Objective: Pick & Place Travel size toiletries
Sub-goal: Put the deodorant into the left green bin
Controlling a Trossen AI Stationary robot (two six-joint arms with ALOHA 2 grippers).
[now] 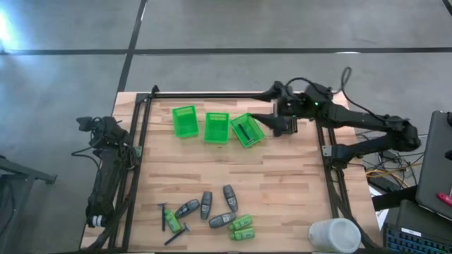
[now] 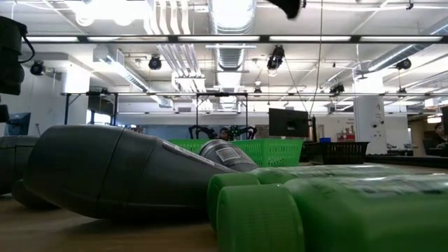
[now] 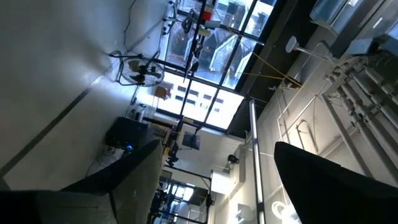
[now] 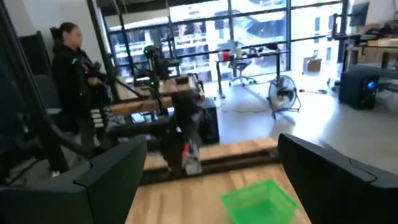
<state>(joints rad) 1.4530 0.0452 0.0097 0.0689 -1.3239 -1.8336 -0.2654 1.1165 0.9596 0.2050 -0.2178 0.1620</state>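
Reaching: your right gripper (image 1: 281, 125) hovers, fingers apart and empty, just beside the rightmost bright green mesh plastic basket (image 1: 247, 130).
Toiletries: dark grey smooth oblong tubes (image 1: 206, 204), ribbed-cap green bottles (image 1: 241, 227) and thin black-and-green razor sticks (image 1: 171, 224) lie near the table's front edge, toward 7 o'clock from that gripper.
Axes: mixed.
Left gripper (image 3: 214, 186): parked off-table, fingers apart, points sideways.

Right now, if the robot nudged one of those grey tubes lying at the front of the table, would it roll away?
Probably not far: the grey tube looks oblong and lies flat. It seems small, so likely light and easily pushed into neighbours.
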